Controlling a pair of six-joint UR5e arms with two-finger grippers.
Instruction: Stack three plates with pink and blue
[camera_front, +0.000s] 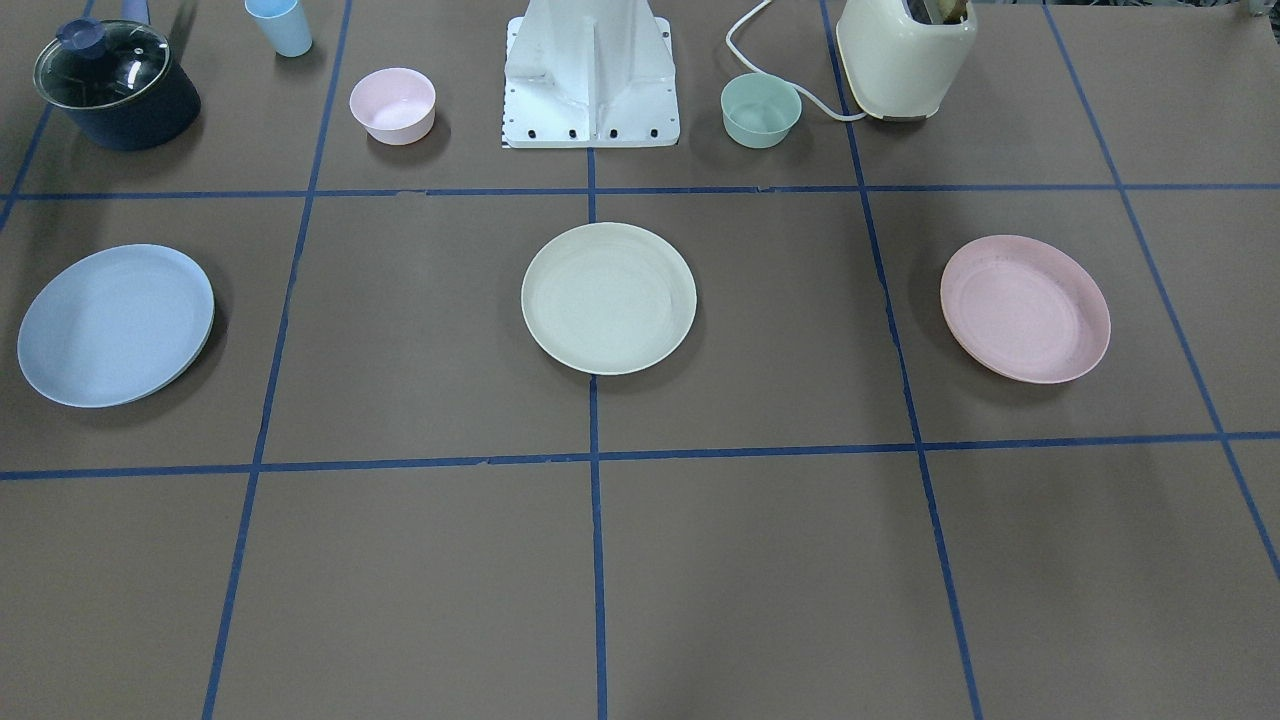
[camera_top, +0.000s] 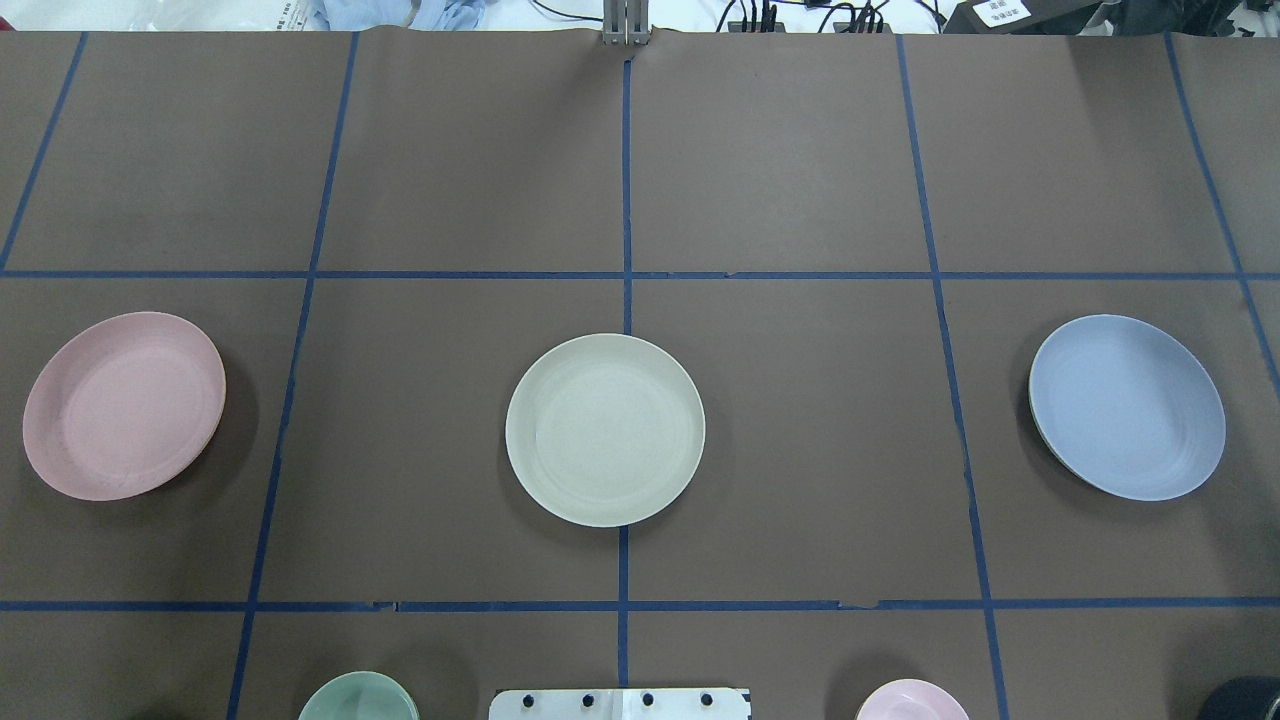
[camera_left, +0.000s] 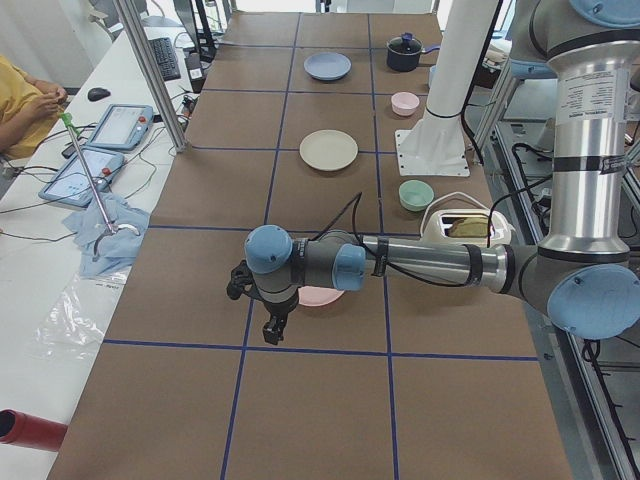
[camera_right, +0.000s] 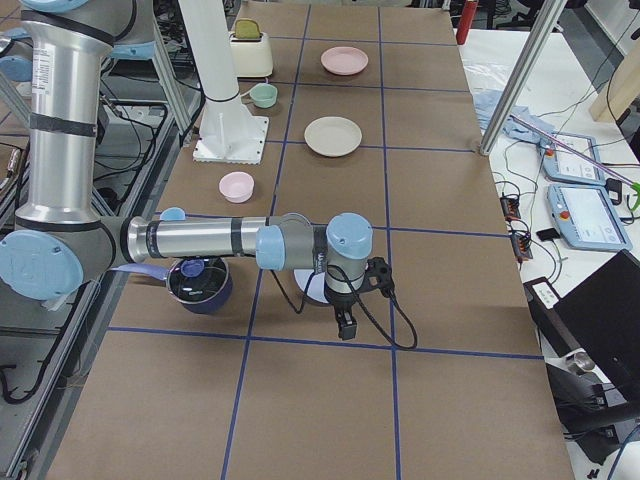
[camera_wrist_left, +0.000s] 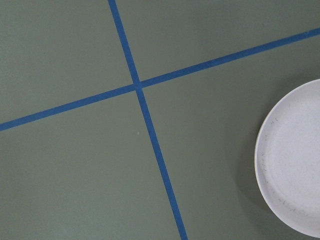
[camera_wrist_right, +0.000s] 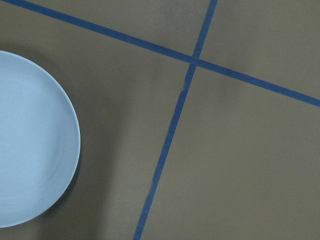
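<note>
Nearest the robot in the overhead view: the white base plate (camera_top: 620, 704), flanked by a mint-green bowl (camera_top: 358, 698) on the robot's left and a small pink bowl (camera_top: 911, 700) on its right. In the same near band, from the front-facing view: a cream toaster (camera_front: 905, 55) just beside the green bowl, then a light blue cup (camera_front: 280, 25) and a dark lidded pot (camera_front: 118, 85) past the pink bowl, towards the robot's right end.

One step farther out, three plates in a single row across the brown table (camera_top: 800, 150). All flat, well apart, none stacked: pale pink plate (camera_top: 124, 405) at the robot's left, cream-white plate (camera_top: 604, 430) in the middle on a blue tape line (camera_top: 626, 200), light blue plate (camera_top: 1127, 407) at the right.

Over that row, from the side views: left gripper (camera_left: 272, 328) pointing down from a low, level forearm, just past the pink plate on the operators' side. Spread or pressed together: cannot tell at this size. Likewise the right gripper (camera_right: 345, 322), pointing down just past the blue plate; cannot tell its state either.

From the wrist views: pink plate's rim at the right edge of the left one, blue plate's rim at the left edge of the right one, a tape crossing (camera_wrist_left: 137, 85) beside each.

Farthest, beyond the table's edge: cables (camera_top: 800, 15) and a pale blue cloth (camera_top: 400, 12).
</note>
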